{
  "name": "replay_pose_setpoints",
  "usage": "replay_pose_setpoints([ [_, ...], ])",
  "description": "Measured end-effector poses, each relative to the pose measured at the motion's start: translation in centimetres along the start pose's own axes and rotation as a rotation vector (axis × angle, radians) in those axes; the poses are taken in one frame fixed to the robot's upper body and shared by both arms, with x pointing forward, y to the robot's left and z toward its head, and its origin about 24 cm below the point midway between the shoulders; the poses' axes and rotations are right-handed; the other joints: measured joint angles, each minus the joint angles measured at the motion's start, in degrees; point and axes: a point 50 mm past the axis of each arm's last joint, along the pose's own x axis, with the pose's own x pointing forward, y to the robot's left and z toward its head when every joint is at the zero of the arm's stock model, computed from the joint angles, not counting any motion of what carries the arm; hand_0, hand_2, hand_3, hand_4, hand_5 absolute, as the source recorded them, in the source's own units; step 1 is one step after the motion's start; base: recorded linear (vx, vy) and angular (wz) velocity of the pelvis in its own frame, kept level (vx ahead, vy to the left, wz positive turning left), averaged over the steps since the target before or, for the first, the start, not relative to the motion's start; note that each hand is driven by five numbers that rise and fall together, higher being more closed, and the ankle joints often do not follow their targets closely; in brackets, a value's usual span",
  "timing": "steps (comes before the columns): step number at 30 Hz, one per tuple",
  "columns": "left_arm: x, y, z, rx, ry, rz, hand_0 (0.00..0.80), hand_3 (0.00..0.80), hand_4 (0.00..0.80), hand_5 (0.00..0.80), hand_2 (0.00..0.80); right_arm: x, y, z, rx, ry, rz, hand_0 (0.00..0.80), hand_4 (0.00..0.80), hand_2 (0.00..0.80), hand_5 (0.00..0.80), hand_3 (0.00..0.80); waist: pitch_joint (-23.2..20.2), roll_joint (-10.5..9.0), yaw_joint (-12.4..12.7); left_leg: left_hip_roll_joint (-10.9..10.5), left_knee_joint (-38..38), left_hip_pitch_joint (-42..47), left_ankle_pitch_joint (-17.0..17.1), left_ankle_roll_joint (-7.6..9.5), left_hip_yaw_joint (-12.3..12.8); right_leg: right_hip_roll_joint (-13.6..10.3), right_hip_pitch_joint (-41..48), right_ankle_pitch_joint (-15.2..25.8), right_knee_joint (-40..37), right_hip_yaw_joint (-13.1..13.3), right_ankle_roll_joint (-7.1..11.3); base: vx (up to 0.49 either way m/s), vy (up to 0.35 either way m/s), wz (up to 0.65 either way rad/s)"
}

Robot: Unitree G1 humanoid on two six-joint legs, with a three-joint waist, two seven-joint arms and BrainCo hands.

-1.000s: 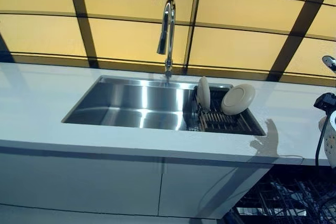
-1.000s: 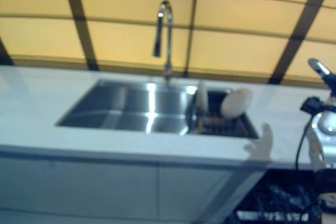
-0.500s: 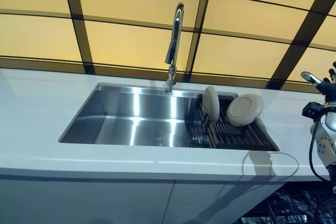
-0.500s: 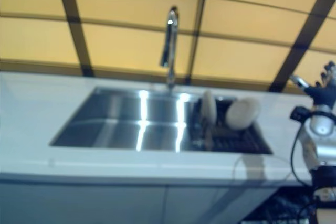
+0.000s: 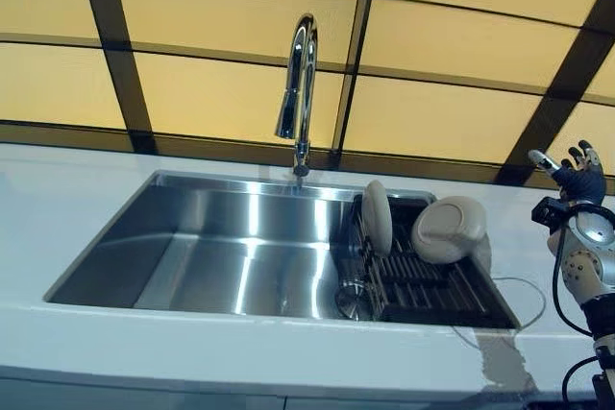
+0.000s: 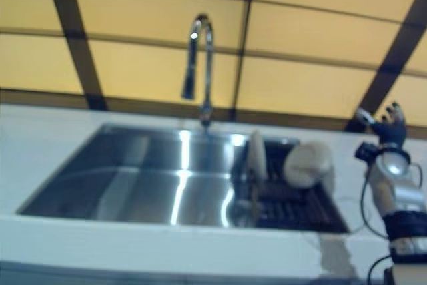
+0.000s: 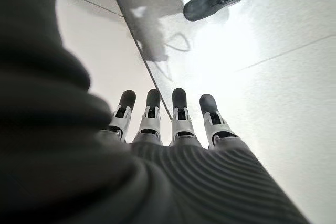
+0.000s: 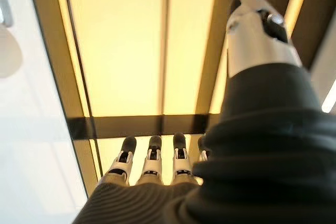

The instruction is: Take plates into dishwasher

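Observation:
Two beige plates stand in a dark dish rack (image 5: pixel 428 285) at the right end of a steel sink (image 5: pixel 211 256). One plate (image 5: pixel 377 217) stands on edge; the other plate (image 5: pixel 448 229) leans with its underside toward me. My right hand (image 5: pixel 575 180) is raised above the counter to the right of the rack, fingers straight and holding nothing; its own wrist view shows those fingers (image 8: pixel 152 157) pointing at the yellow wall. My left hand (image 7: pixel 173 129) shows only in the left wrist view, fingers straight, hanging over the floor.
A tall chrome faucet (image 5: pixel 298 93) rises behind the sink. White countertop (image 5: pixel 86 333) runs around the sink. Yellow wall panels with dark strips stand behind it. My own foot (image 7: pixel 215 1) is on the floor in the left wrist view.
The camera has moved closer and the whole picture has shifted; the dishwasher rack at the bottom right has left the view. My right hand has moved lower beside the dish rack.

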Motion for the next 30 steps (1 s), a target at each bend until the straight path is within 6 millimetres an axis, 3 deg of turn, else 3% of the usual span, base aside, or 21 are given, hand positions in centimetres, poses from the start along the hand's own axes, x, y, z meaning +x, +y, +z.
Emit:
replay_pose_setpoints([
  [4,0.0,-0.5,-0.2,-0.041,0.004,-0.013,0.0,0.0,0.0,0.0,0.0,0.1,0.7,0.0,-0.003,0.019,0.028,0.0,0.0,0.0,0.0,0.0,0.26,1.71,-0.25,2.43,1.56,0.13,-0.07,-1.35,0.7,1.76,1.91,-2.06,0.11,-1.18,-1.36,0.217,-0.234,0.11],
  [9,0.1,-1.4,0.6,-0.048,-0.044,-0.032,0.0,0.0,0.0,0.0,0.0,0.0,1.0,-0.4,-0.019,0.05,0.048,0.0,0.0,0.0,0.0,0.0,0.26,1.76,-0.26,2.85,5.97,-0.96,0.0,-3.04,1.1,2.16,3.75,-3.8,-0.16,-1.58,-1.51,0.111,-0.213,0.1],
  [12,0.1,-1.6,1.2,-0.05,-0.069,-0.035,0.0,0.0,0.0,0.0,0.0,-0.2,1.7,-0.7,-0.042,0.079,0.09,0.0,0.0,0.0,0.0,0.0,0.56,0.65,-0.22,1.21,19.08,-7.51,0.17,-4.4,1.47,1.15,4.69,-4.43,-0.92,-1.54,-1.95,0.064,-0.208,0.23],
  [13,0.1,-1.9,1.3,-0.051,-0.078,-0.041,0.0,0.0,0.0,0.0,0.0,-0.3,2.0,-0.9,-0.051,0.098,0.107,0.0,0.0,0.0,0.0,0.0,0.69,0.42,0.26,0.76,25.89,-10.96,1.48,-6.44,1.69,0.8,5.57,-4.49,-1.42,-1.55,-2.82,0.045,-0.058,0.16],
  [14,0.1,-1.9,1.3,-0.052,-0.078,-0.042,0.0,0.0,0.0,0.0,0.0,-0.3,2.0,-1.0,-0.054,0.104,0.113,0.0,0.0,0.0,0.0,0.0,0.72,0.35,0.29,0.54,27.81,-12.04,2.09,-7.09,1.99,0.76,5.97,-4.35,-1.69,-1.54,-3.2,0.06,-0.04,0.19],
  [15,0.1,-1.8,1.4,-0.058,-0.084,-0.038,0.0,0.0,0.0,0.0,0.0,-0.4,2.3,-1.4,-0.068,0.123,0.126,0.0,0.0,0.0,0.0,0.0,1.07,-0.28,0.35,1.11,29.3,-13.34,2.2,-6.45,3.57,0.46,6.68,-4.34,-2.42,-1.57,-3.64,0.071,0.013,0.13],
  [16,0.1,-1.6,1.7,-0.054,-0.099,-0.033,0.0,0.0,0.0,0.0,0.0,-0.6,2.7,-2.0,-0.094,0.151,0.149,0.0,0.0,0.0,0.0,0.0,1.1,-0.33,0.8,1.77,24.69,-14.04,2.51,-5.96,6.71,0.36,6.6,-4.57,-2.55,-1.66,-4.01,0.076,0.019,0.09],
  [18,0.1,-1.4,1.9,-0.053,-0.11,-0.029,0.0,0.0,0.0,0.0,0.0,-0.8,3.1,-2.7,-0.101,0.183,0.168,0.0,0.0,0.0,0.0,0.0,1.26,-0.55,1.11,1.88,16.56,-14.01,3.11,-5.11,8.78,0.31,6.47,-4.57,-3.12,-1.69,-4.02,0.073,0.027,0.02],
  [20,0.1,-1.4,2.1,-0.052,-0.112,-0.029,0.0,0.0,0.0,0.0,0.0,-1.1,3.5,-3.3,-0.123,0.212,0.186,0.0,0.0,0.0,0.0,0.0,1.51,-0.83,1.08,1.65,6.21,-13.59,5.18,-3.07,9.27,0.36,6.25,-4.56,-3.24,-1.78,-4.0,0.068,0.04,0.07],
  [22,0.1,-1.5,2.2,-0.051,-0.107,-0.031,0.0,0.0,0.0,0.0,0.0,-1.1,3.4,-3.5,-0.128,0.231,0.19,0.0,0.0,0.0,0.0,0.0,2.08,-0.23,1.23,1.81,-0.28,-13.52,7.29,-3.59,9.18,1.08,6.62,-4.55,-3.21,-1.81,-3.96,0.036,0.076,0.01],
  [24,0.1,-1.5,2.4,-0.052,-0.112,-0.03,0.0,0.0,0.0,0.0,0.0,-1.1,3.4,-3.6,-0.135,0.245,0.198,0.0,0.0,0.0,0.0,0.0,2.64,0.26,1.37,2.09,-0.4,-13.25,7.85,-3.63,8.97,1.81,6.43,-4.46,-3.09,-1.18,-3.74,0.003,0.093,-0.26],
  [26,0.1,-1.3,2.8,-0.052,-0.125,-0.026,0.0,0.0,0.0,0.0,0.0,-1.2,3.4,-3.6,-0.143,0.265,0.234,0.0,0.0,0.0,0.0,0.0,2.92,0.22,1.46,1.58,-0.48,-12.9,9.03,-3.22,9.85,1.52,6.21,-4.64,-3.21,0.45,-2.34,0.012,0.161,-0.44],
  [30,0.0,-1.2,2.6,-0.052,-0.123,-0.021,0.0,0.0,0.0,0.0,0.0,-0.8,2.3,-2.8,-0.175,0.271,0.263,0.0,0.0,0.0,0.0,0.0,3.03,1.41,1.03,0.93,-3.25,-10.71,12.97,-0.21,11.89,0.59,6.78,-4.14,-3.15,0.19,-0.34,0.057,0.104,-0.3],
])
